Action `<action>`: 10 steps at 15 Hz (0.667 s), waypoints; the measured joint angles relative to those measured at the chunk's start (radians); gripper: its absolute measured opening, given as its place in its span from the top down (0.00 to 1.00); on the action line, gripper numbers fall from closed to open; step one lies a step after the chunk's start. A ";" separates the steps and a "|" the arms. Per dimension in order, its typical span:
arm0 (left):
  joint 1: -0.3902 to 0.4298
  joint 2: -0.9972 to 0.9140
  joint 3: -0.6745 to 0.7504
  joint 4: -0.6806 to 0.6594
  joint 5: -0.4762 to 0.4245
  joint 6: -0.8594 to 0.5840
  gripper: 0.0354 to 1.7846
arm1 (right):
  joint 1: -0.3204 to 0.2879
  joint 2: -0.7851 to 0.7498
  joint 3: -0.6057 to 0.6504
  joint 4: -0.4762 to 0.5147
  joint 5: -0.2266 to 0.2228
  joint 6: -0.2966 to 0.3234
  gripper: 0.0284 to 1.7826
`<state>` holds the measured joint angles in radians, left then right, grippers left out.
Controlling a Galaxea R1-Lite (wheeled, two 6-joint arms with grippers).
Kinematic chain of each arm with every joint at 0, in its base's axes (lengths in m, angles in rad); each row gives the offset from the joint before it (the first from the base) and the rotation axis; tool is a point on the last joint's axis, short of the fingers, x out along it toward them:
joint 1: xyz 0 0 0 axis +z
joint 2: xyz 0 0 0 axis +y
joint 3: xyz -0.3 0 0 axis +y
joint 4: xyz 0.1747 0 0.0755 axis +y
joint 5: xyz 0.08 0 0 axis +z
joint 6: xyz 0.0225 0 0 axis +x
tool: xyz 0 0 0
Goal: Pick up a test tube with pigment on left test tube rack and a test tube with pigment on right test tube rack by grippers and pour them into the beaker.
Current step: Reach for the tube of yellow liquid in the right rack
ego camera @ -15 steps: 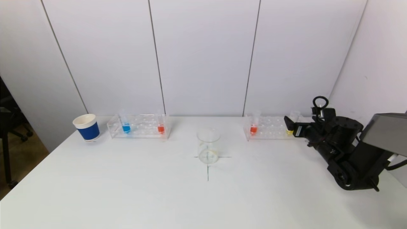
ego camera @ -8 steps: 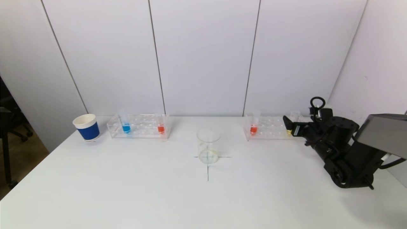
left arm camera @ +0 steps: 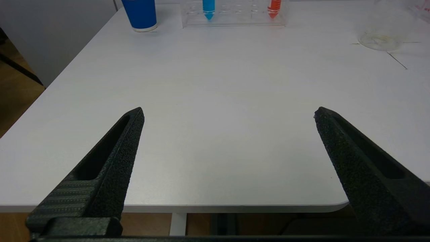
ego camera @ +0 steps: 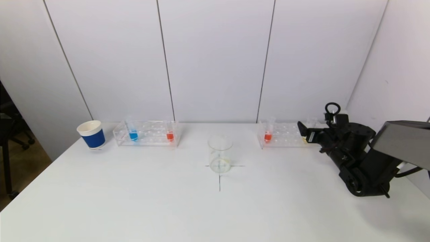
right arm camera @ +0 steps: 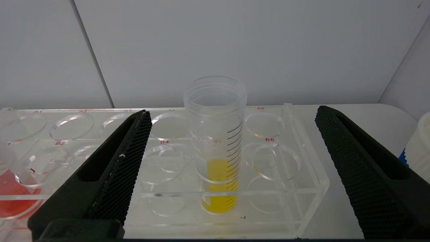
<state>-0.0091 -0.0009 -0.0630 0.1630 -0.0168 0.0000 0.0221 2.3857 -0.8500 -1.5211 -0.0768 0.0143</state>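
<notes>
R tool (right arm camera: 231, 114) wide open, empty, closer to yellow tube (right arm camera: 216, 148) in rack (right arm camera: 302, 181) than before; nothing blocking.

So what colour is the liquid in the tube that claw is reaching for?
Yellow liquid, seen best in the right wrist view.

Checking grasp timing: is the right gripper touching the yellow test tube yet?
Apart. The right wrist view shows the right gripper open, the yellow test tube upright in its rack between the fingers, clear space on both sides.
</notes>
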 joint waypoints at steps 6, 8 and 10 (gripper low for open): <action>0.000 0.000 0.000 0.000 0.000 0.000 0.01 | 0.011 0.023 -0.024 0.000 -0.001 -0.005 0.01; 0.000 0.000 0.000 0.000 0.000 0.000 0.01 | 0.012 0.027 -0.026 0.000 -0.001 -0.006 0.01; 0.000 0.000 0.000 0.000 0.000 0.000 0.01 | 0.013 0.030 -0.027 0.000 -0.001 -0.007 0.01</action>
<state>-0.0091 -0.0009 -0.0626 0.1634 -0.0168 0.0000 0.0355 2.4155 -0.8774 -1.5211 -0.0779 0.0070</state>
